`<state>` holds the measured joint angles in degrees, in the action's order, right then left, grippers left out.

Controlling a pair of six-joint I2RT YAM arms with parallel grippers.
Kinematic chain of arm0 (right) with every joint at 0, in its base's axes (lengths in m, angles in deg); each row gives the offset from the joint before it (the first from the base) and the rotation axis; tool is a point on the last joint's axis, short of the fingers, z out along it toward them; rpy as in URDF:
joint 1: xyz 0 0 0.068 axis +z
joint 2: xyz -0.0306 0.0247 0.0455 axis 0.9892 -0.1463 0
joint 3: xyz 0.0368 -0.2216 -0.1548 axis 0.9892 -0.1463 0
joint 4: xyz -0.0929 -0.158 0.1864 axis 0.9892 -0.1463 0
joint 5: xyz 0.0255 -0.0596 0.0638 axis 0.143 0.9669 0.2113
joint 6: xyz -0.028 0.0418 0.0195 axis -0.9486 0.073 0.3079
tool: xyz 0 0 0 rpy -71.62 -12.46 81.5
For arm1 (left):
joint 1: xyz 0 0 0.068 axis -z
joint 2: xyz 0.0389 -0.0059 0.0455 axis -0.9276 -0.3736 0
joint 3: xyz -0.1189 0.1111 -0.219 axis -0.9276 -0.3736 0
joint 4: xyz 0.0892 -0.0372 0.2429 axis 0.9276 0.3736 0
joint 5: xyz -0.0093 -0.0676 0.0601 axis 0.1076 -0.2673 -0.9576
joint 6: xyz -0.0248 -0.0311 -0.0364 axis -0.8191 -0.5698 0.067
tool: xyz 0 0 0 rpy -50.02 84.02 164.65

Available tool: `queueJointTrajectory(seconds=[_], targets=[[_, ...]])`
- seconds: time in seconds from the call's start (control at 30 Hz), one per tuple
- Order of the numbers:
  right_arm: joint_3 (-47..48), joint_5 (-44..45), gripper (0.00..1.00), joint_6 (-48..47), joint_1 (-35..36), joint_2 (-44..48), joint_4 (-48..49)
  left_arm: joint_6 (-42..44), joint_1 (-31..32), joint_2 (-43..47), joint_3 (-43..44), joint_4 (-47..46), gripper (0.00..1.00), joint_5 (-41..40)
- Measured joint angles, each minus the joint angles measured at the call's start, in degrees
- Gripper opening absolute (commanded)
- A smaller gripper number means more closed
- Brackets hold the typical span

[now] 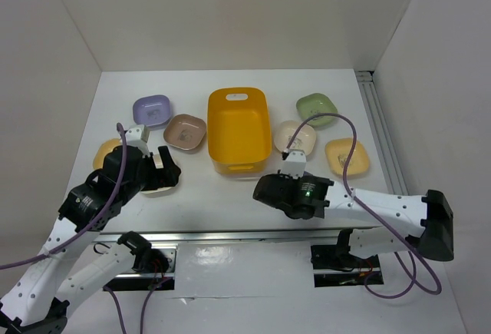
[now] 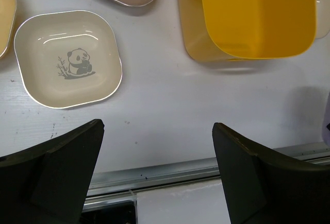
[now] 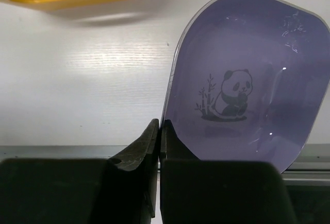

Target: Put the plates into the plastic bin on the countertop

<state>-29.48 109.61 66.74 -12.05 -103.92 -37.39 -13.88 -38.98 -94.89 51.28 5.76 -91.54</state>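
Evidently the step in hand is the first pick. The right gripper [image 3: 160,129] has its jaws pinched together on the thin rim of a lavender plate [image 3: 247,80] near the front edge of the countertop [image 1: 207,196], just ahead of the metal rail [image 3: 62,151]; whether the plate is clear of the surface yet I cannot tell. No plate shows inside the plastic bin [image 1: 238,130], so the task looks barely begun. The next move calls, I judge, for a lift that keeps the dish from pivoting in so narrow an edge grip, then a carry forward and to the left over the bin's near wall before letting go. The left gripper [image 2: 157,127] hangs wide open and holds nothing, poised above bare countertop between a cream plate [image 2: 67,59] and the bin, which suggests that plate is its likely target. The dishes are shallow rounded squares with a smooth, glossy finish that catches the light, each with a small grey panda print at the centre; a brown-pink plate [image 1: 185,132], a green plate [image 1: 317,108] and a yellow-orange plate [image 1: 347,157] lie flat around the bin. The bin is a deep yellow-orange tub of smooth moulded plastic with rounded corners and a handle slot at its far end.
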Motion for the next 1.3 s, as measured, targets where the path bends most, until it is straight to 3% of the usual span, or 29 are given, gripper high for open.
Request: queueJointTrajectory(seconds=[0.17, 0.37, 0.6, 0.77, 1.0, 1.3], targets=[[10.2, 3.0, 0.00, -3.2, 0.4, 0.4, -4.7, -0.1, 0.0, 0.1, 0.0, 0.0, 1.00, -0.1], [28.5, 5.5, 0.00, -19.3, -1.8, -2.6, -2.9, -0.1, 0.0, 0.4, 0.0, 0.0, 1.00, -0.2], [50.2, -6.0, 0.00, -44.7, -16.4, -22.4, 6.0, -0.2, 0.0, 0.3, 0.0, 0.0, 1.00, -0.4], [62.6, -15.5, 0.00, -55.6, -24.9, -40.8, 7.9, -0.2, 0.0, 0.3, 0.0, 0.0, 1.00, -0.4], [73.0, -19.1, 0.00, -60.0, -28.3, -58.8, 7.9, -0.2, 0.0, 0.2, 0.0, 0.0, 1.00, -0.4], [72.8, -21.8, 0.00, -56.3, -28.1, -61.8, 9.4, -0.2, 0.0, -0.3, 0.0, 0.0, 1.00, -0.4]])
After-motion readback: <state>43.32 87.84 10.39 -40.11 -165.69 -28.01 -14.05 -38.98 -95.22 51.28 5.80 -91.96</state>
